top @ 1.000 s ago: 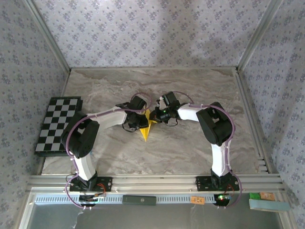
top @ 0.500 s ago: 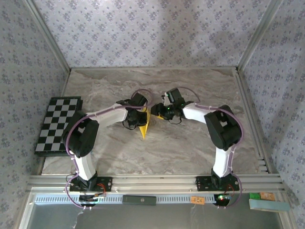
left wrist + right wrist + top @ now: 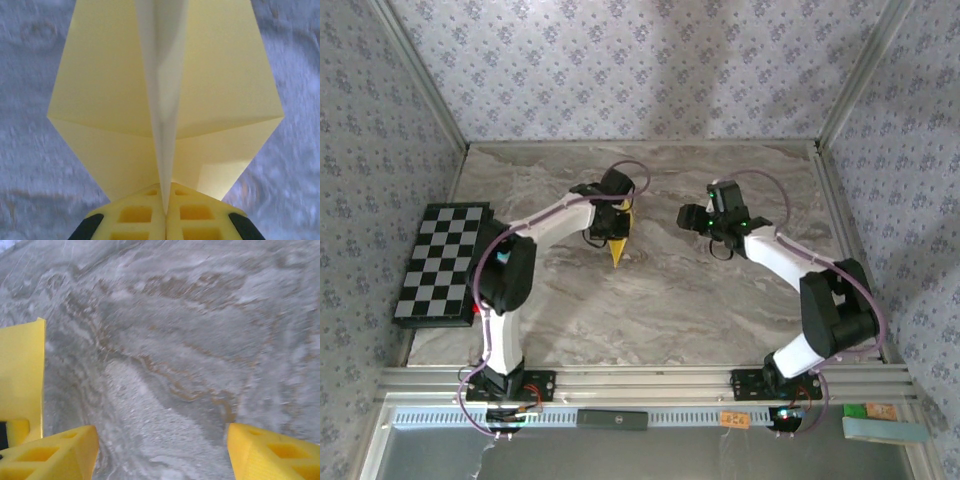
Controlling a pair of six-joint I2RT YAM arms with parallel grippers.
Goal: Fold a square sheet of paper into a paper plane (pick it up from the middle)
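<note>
The narrow, pointed yellow paper plane [image 3: 618,247] is near the middle of the grey marble-look tabletop [image 3: 670,310], a bit toward the far edge, w/ its tip pointing to the near edge. The left gripper [image 3: 165,212] has its yellow fingers pressed together on the centre crease at the plane's far end, wings spread to both sides. The right gripper [image 3: 692,215] is apart from it, toward the right edge, fingers spread w/ nothing between them; a black-and-white checkered board [image 3: 445,260] lies at the left edge.
</note>
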